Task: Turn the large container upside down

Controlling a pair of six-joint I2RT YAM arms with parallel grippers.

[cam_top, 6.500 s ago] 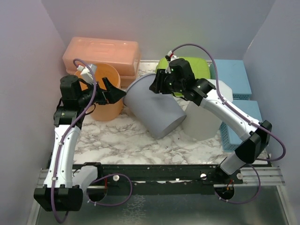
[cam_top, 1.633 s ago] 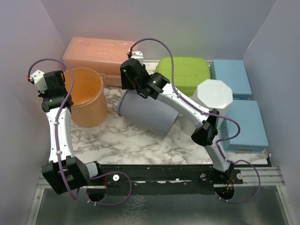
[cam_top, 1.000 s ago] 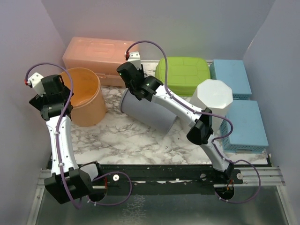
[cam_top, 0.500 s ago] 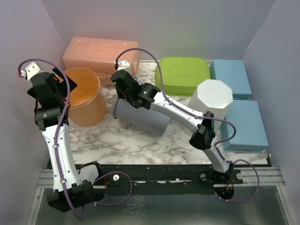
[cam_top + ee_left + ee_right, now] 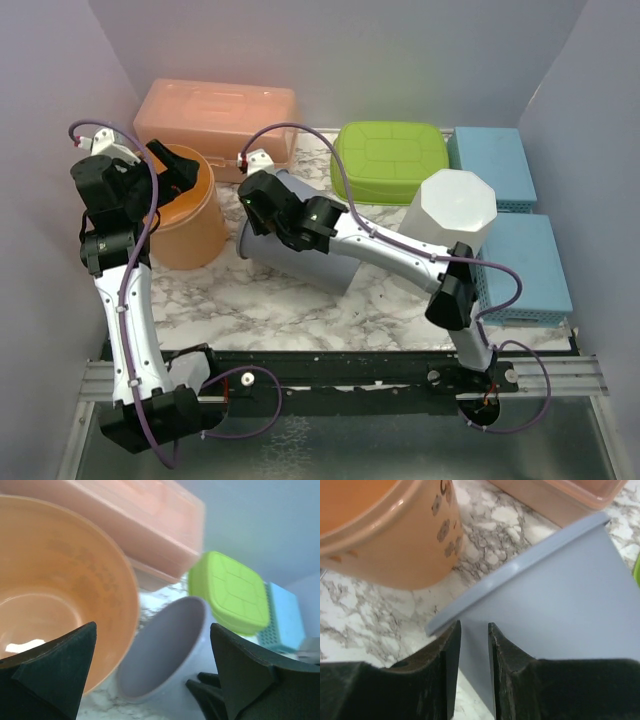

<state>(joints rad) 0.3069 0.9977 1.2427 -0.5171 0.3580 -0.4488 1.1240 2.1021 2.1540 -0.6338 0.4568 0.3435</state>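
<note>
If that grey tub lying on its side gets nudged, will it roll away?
Likely yes: the tub is round and lies on its side, so it could roll. It looks empty and thin-walled, so probably light and a bit bendy. The orange bucket beside its rim might block it.

From the right wrist, the grey container [image 5: 560, 590] is cut off at the right edge, and whether its rim is pinched by the right claw [image 5: 474, 625] can't be told. Overhead, that claw can be seen over the container. The pink box [image 5: 150, 525] is blurred and cropped.
</note>
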